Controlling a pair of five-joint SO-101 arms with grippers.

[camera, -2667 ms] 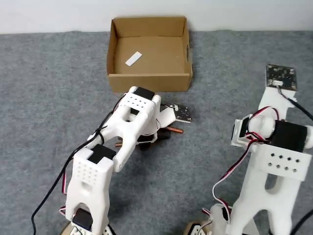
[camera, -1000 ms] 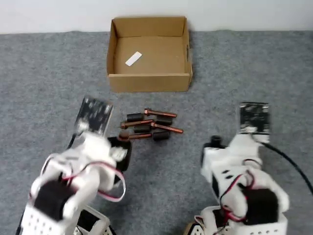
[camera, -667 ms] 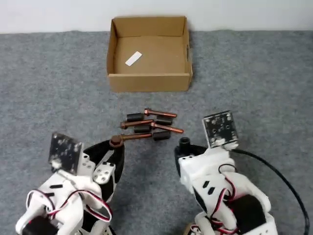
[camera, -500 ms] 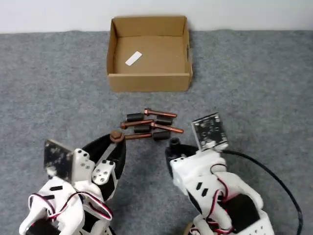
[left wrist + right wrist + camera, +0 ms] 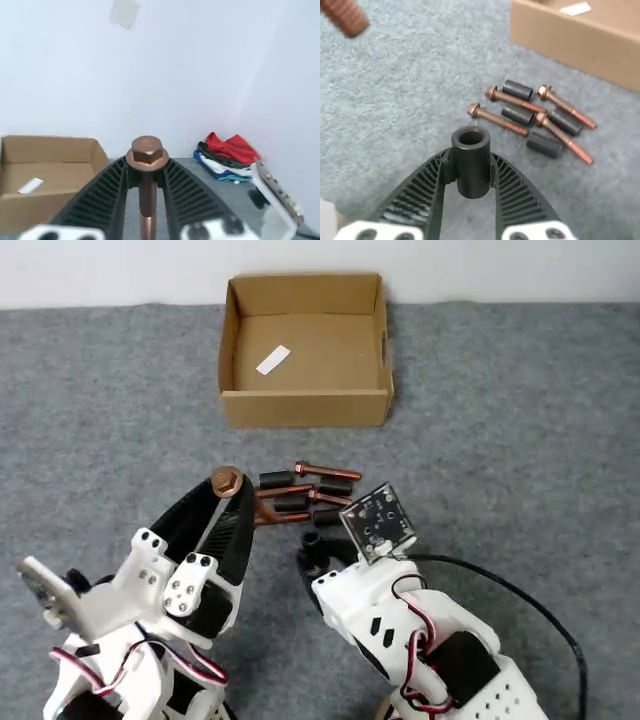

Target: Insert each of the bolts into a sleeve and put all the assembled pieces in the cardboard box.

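One bolt (image 5: 146, 157) is pinched in the left gripper (image 5: 229, 493). Its hexagon head stands proud of the fingertips, and its threaded shank sticks out below the two black fingers. The gripper hangs a little left of the middle of the tabletop (image 5: 520, 420), just beside the left end of the loose pile. The right gripper (image 5: 470, 172) is closed around a black sleeve (image 5: 470, 150) at the near side of the same pile, with the bore open toward the wrist camera. The held bolt and the held sleeve are apart, not yet mated.

On the grey tabletop lie four loose bolts (image 5: 499, 119) and four loose sleeves (image 5: 544, 144), crowded together with several touching. In the high view the right arm's camera board (image 5: 378, 521) covers part of them. The cardboard box (image 5: 305, 408) sits at the far edge, about midway along it. It is open on top and has a white label (image 5: 272, 360) on its floor. A bare strip of carpet separates its front wall from the pile. Wide bare stretches run out to the left and right edges on either side of the box and the pile.
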